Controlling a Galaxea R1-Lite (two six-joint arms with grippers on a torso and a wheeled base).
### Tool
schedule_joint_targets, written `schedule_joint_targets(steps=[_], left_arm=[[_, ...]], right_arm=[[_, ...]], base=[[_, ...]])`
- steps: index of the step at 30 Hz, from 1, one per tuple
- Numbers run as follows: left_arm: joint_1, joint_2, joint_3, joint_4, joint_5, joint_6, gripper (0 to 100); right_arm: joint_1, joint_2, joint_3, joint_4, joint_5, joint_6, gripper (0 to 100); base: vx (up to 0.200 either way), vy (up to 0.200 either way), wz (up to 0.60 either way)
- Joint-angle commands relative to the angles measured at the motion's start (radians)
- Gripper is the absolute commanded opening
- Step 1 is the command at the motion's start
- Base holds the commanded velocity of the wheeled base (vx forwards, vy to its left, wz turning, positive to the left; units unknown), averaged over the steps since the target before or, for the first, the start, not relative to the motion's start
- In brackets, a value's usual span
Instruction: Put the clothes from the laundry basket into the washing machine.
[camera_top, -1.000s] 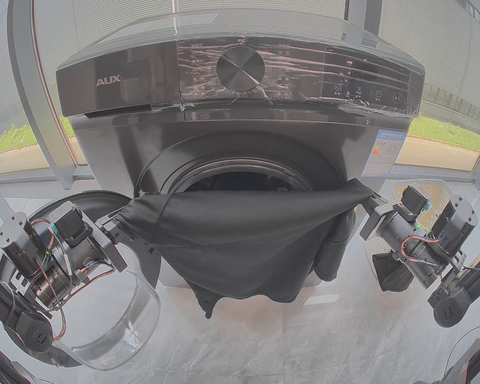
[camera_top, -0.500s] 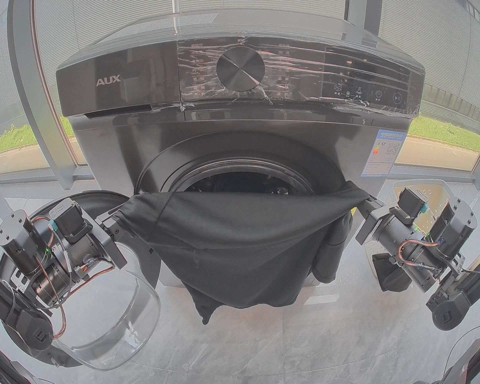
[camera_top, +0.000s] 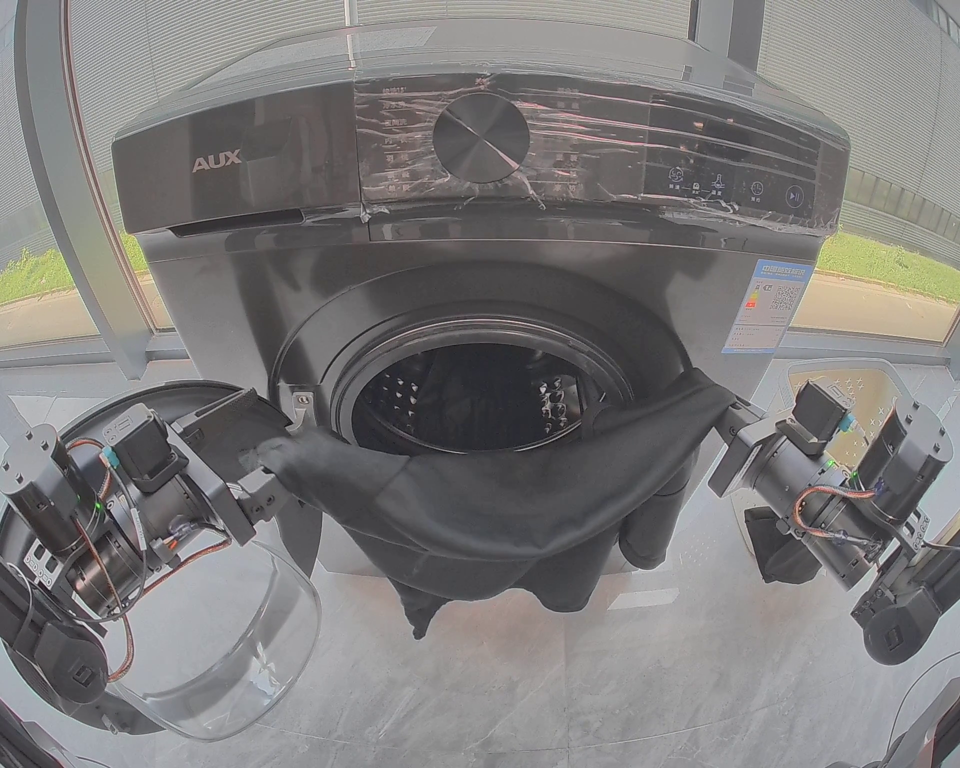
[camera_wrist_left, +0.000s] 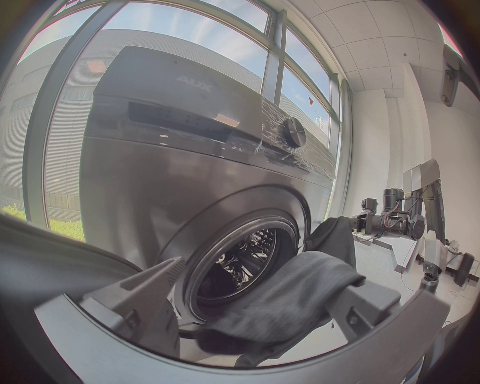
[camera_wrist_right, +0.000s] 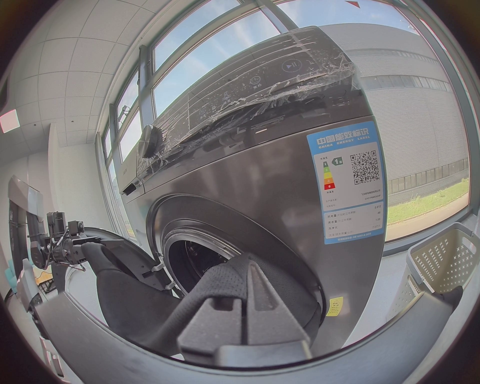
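Step in hand is judged to be loading, mid-transfer. Nearest, at left, the open door (camera_top: 225, 620) is swung out toward the robot. Just beyond it the black garment (camera_top: 500, 505) is slung across the front of the washing machine (camera_top: 480, 250), its top edge at the lower lip of the opening and the bulk hanging outside and below. At the left end the left gripper (camera_top: 260, 448) is seen with its fingers spread wide, and the cloth is only draped against one finger, not pinched. At the right end the right gripper (camera_top: 728, 412) is pressed together on a bunched corner of the cloth. Next move, as judged: the held corner needs to be lifted over the lip and fed into the drum (camera_top: 480, 395), with the hanging tail kept off the rim and door. Inside the drum a dark shape is lost in shadow and can't be confirmed as clothing. Far right, the laundry basket (camera_top: 862, 385) is cut off by the right arm, so its contents can't be made out. A dark lump under that arm may be more clothing.
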Motion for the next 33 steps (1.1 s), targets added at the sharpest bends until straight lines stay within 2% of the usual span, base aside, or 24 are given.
schedule_joint_targets(steps=[1,2,4,6,8,13,19,27,33], left_arm=[[-0.06,0.029,0.009,0.0,0.011,-0.001,100],[-0.074,0.029,0.015,0.0,0.011,-0.001,100],[-0.082,0.033,0.034,0.0,0.009,0.0,100],[-0.096,0.049,0.066,0.001,-0.001,0.004,100],[-0.126,0.081,0.084,0.0,0.006,0.008,100],[-0.163,0.168,0.071,0.0,0.011,0.042,100],[-0.208,0.24,-0.003,0.0,0.014,0.043,100],[-0.281,0.351,-0.083,-0.002,0.014,0.045,100],[-0.297,0.427,-0.152,-0.002,0.006,0.046,100]], right_arm=[[0.024,0.005,0.002,-0.001,0.0,0.002,0],[0.041,0.004,0.0,-0.001,-0.006,0.008,0],[0.07,0.005,-0.007,0.001,-0.054,0.024,0],[0.102,0.011,-0.011,0.006,-0.082,0.033,0],[0.124,0.028,-0.009,0.007,-0.082,0.031,0],[0.162,0.103,-0.04,0.006,-0.079,0.028,0],[0.211,0.152,-0.095,0.001,-0.077,0.027,0],[0.286,0.163,-0.096,0.001,-0.077,0.028,0],[0.326,0.174,-0.096,-0.002,-0.077,0.028,0]], base=[[0.0,0.0,0.0],[0.0,0.0,0.0],[0.0,0.0,0.0],[0.0,0.0,0.0],[0.0,0.0,0.0],[0.0,0.0,0.0],[0.0,0.0,0.0],[0.0,0.0,0.0],[0.0,0.0,0.0]])
